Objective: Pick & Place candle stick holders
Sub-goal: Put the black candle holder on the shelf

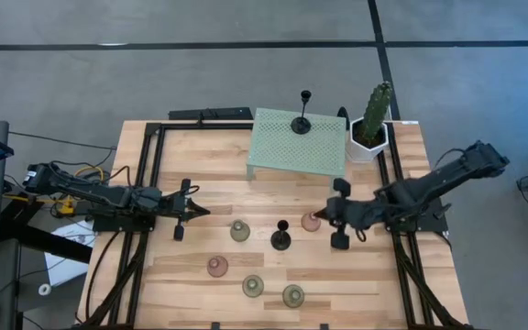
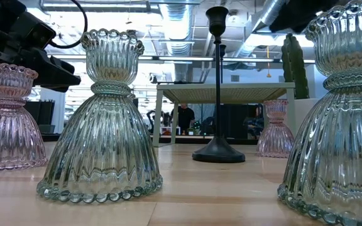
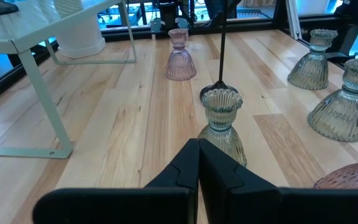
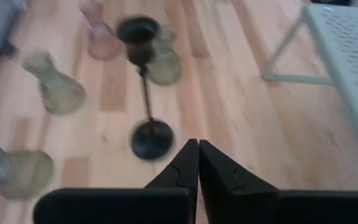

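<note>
Nearest the low camera, two pale green holders (image 2: 102,125) (image 2: 338,125), upright and ribbed, close to the table's (image 1: 411,284) front edge; seen from above at (image 1: 252,287) and (image 1: 292,295), side by side but apart. Just behind them toward the left edge, a pinkish holder (image 1: 217,267) (image 2: 8,119), also upright.

Farther in, near the table's middle, a row of three: third pale green holder (image 1: 239,231) (image 3: 222,124), black holder (image 1: 281,240) (image 2: 219,88) (image 4: 145,81) on its round base, and second pinkish holder (image 1: 311,221) (image 2: 275,129) (image 3: 179,56) toward the right edge.

Right gripper (image 1: 324,218) (image 4: 197,155) high over the table right of centre, fingers pressed together with nothing between them, tips higher than the second pinkish holder and not touching it.

Left gripper (image 1: 193,213) (image 3: 197,158) left of centre, fingers likewise closed and empty, pointing toward the third pale green holder and apart from it.

At the back edge, mint perforated stand (image 1: 298,147) (image 2: 225,91) carrying a second black holder (image 1: 302,124) upright on top. Beside it, toward the back right corner, a green cactus (image 1: 377,99) (image 2: 294,56) in a white pot (image 1: 369,139).
</note>
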Robot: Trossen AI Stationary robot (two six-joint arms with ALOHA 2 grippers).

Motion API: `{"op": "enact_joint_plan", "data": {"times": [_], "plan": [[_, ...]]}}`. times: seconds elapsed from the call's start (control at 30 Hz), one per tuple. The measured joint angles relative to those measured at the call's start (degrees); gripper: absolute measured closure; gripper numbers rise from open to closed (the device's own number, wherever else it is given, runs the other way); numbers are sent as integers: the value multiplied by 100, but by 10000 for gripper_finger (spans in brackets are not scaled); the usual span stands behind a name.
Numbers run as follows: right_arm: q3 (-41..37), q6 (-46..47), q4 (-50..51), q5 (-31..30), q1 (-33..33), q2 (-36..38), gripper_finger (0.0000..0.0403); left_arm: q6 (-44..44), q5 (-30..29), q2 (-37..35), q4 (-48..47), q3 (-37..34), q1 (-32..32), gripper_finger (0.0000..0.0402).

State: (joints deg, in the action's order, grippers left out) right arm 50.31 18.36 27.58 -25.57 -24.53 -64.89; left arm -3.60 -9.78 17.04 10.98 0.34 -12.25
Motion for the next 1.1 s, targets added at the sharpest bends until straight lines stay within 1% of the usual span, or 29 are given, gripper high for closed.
{"op": "enact_joint_plan", "data": {"times": [0.07,0.3,0.43,0.53,0.7,0.87,1.0,1.1], "plan": [[-340,18,-620,1,5,-9,402,0,0,0,9,0,0,395],[-1275,504,-1947,2,-20,-19,402,0,0,0,24,0,2,395],[-1654,571,-2784,-1,-16,-228,402,0,0,0,25,0,0,395],[-1725,571,-3332,18,-18,-572,402,0,0,0,26,0,1,395],[-1732,574,-3832,33,-16,-1273,401,0,-2,0,31,0,1,395],[-1732,986,-4362,402,46,-1841,395,0,-1,0,43,0,0,395],[-1730,1208,-4685,748,149,-2147,368,0,-1,0,48,0,1,395],[-1730,1217,-4941,759,195,-2345,338,0,0,0,50,0,0,395]]}}
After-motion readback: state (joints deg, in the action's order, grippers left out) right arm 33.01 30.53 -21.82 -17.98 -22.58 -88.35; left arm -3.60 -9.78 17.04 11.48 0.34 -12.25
